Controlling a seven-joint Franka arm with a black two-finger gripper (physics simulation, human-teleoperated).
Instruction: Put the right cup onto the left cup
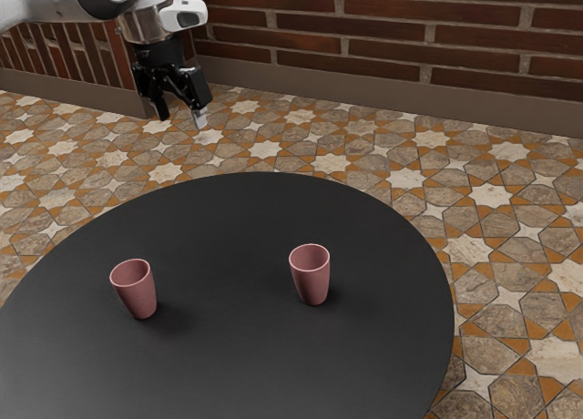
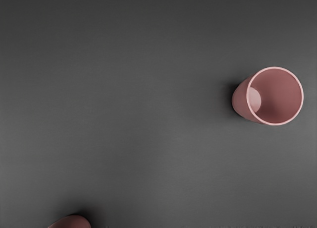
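Cup (image 1: pixel 311 284) and its twin (image 1: pixel 138 298) stand mouth-up, long axes apparently vertical.

Counter (image 1: pixel 219 369): round top, matte black, smooth curved edge; reads dark grey in the wrist view. Floor (image 1: pixel 517 296): patterned tile, pale star shapes set among brown-grey stone polygons, orange-brown pieces between. Wall (image 1: pixel 383 27): reddish-brown brick, lighter mortar joints, beyond the counter. Baseboard (image 1: pixel 364 93): plain grey-brown band, runs along foot of wall, meets floor.
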